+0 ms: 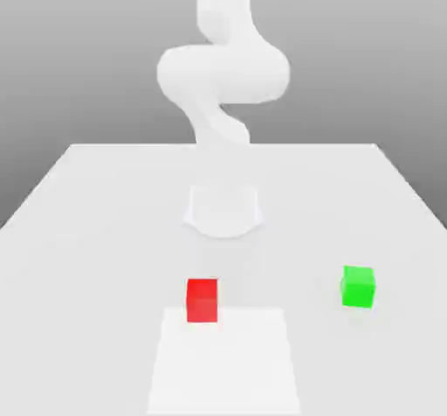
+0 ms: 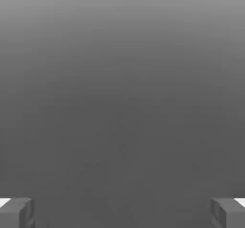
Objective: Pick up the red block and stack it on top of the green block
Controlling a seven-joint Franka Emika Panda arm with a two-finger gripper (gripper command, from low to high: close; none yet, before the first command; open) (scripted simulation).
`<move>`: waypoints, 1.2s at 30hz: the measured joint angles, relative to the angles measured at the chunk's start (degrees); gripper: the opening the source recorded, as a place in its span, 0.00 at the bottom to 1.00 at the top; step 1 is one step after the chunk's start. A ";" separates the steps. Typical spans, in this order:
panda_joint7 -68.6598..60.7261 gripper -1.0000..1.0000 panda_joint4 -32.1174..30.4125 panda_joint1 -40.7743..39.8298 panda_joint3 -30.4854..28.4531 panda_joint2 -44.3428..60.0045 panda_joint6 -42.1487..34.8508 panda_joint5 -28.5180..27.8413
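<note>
Red block (image 1: 202, 300): on table (image 1: 105, 196), near side, exterior view's left of centre.
Green block (image 1: 358, 286): exterior view's right, well apart from red.
My claw (image 2: 122, 212): released, fingers (image 2: 16, 212) spread wide, gripping nothing.

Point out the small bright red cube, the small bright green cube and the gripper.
small bright red cube (image 1: 202, 300): exterior view, front face.
small bright green cube (image 1: 358, 287): exterior view, front face.
gripper (image 2: 122, 212): hand view, midway between its fingertips.

My arm (image 1: 223, 73) is plain white, and the worktop (image 1: 87, 231) is a pale grey-white. The red block (image 1: 202, 300) is bright red, the green block (image 1: 358, 286) bright green, both without pattern. My pincer (image 2: 122, 212) has grey fingers (image 2: 16, 212).
</note>
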 joint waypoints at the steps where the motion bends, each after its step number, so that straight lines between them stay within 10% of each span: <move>1: -0.48 0.50 -1.91 -0.05 -0.69 1.57 1.36 0.10; 17: -5.32 0.50 -33.75 -0.94 -4.24 30.84 25.81 -1.82; 36: -18.50 0.50 -32.55 1.37 -1.91 48.40 39.63 15.59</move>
